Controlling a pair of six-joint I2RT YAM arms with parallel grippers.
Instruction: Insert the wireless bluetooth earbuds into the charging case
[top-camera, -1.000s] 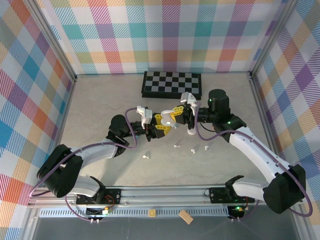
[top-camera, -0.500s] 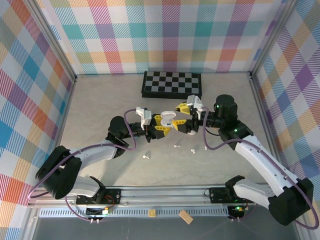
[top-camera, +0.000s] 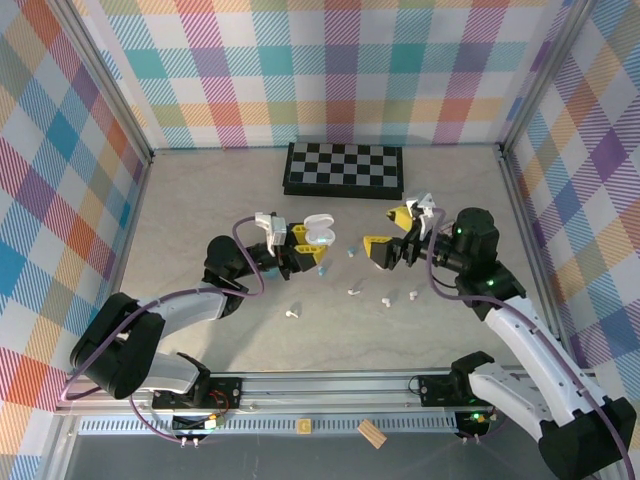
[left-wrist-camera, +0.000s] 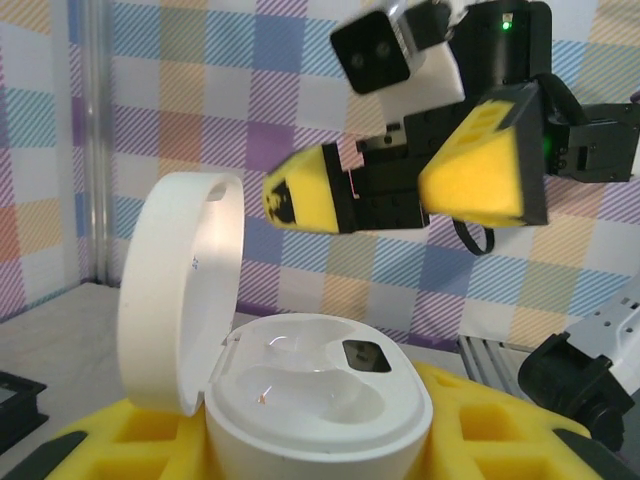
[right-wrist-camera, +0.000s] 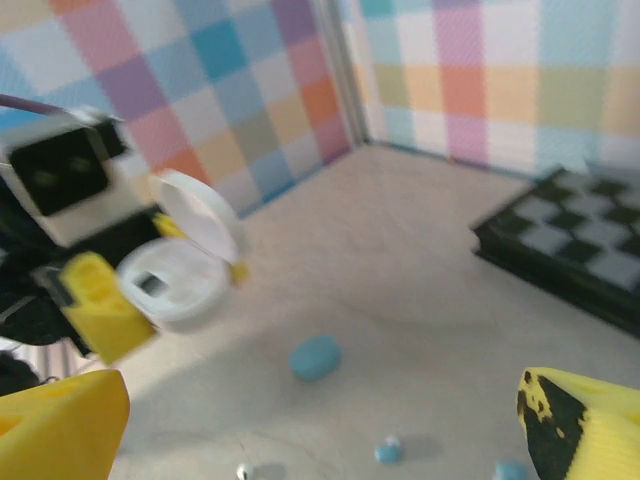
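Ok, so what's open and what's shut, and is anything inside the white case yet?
white charging case: lid open, wells look empty.
left gripper: shut on the white charging case.
right gripper: open, holding nothing.
white earbuds: lying loose outside the case.
chessboard: folded shut.

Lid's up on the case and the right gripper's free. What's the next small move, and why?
Probably lower the right gripper onto the nearest white earbud on the table and close. The charging case sits lid-up in the left gripper, wells apparently empty; the right jaws stand open, holding nothing.
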